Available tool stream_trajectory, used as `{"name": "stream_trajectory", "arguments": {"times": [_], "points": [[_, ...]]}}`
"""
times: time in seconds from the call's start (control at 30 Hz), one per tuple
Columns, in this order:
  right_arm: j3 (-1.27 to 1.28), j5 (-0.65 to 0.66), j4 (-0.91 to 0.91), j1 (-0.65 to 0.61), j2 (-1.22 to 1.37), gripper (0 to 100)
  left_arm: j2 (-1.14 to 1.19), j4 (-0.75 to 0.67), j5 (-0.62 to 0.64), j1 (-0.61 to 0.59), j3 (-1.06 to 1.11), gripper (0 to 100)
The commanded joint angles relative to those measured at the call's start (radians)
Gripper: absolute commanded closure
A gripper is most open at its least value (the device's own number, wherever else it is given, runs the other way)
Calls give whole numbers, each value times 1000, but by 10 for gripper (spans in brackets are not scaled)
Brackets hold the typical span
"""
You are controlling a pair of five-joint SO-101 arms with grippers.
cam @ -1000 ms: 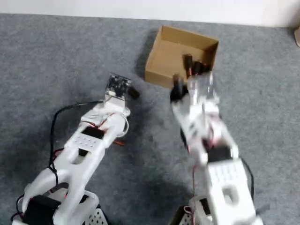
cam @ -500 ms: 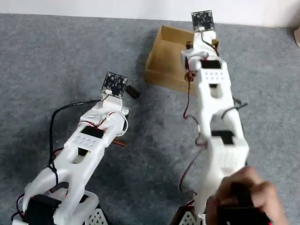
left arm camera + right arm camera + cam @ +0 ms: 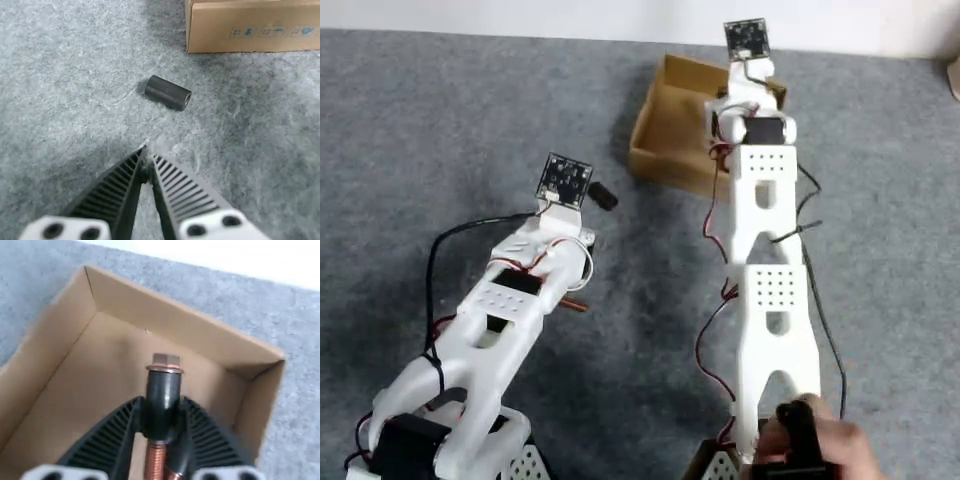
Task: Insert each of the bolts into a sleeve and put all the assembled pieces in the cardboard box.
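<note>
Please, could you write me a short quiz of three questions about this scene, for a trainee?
1. True or false: the left hand is shut on the loose sleeve.
2. What does the right hand hold above the cardboard box? A) a bare bolt B) a bolt inside a sleeve C) nothing
3. Fill in: the loose sleeve lies ___ the box.
Key: 1 false; 2 B; 3 outside.

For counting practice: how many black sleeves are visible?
2. A loose sleeve lies on carpet near the left gripper; a bolted sleeve sits in the right gripper over the cardboard box. Others may be hidden.
</note>
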Motion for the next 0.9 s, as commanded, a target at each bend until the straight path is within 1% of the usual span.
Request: {"name": "stream_trajectory", "arguments": {"times": [0.0,0.07,0.1,0.23,0.33,0.4,0.47,0.53,0.7,0.87], "points": [[-82,-8,65,-7,-12,752,-2,-25,8,-5,-50,990],[-87,-8,104,-15,-12,697,-2,-25,8,-5,-50,990],[-88,-8,119,-19,-12,686,-2,-25,8,-5,-50,990],[-90,-8,171,-38,-15,683,-2,-25,11,-12,-50,989],[-127,-8,243,-64,-15,683,-2,-26,14,-33,-51,989],[-156,-8,308,-94,-28,683,-1,-26,51,-61,-68,989],[-168,-15,390,-128,-73,683,-1,-26,115,-105,-71,989],[-168,-44,452,-136,-130,683,-1,-26,160,-137,-76,989],[-168,-46,590,-139,-344,683,-1,-25,167,-148,-81,989],[-168,-49,604,-140,-527,683,-4,-25,164,-163,-82,989]]}}
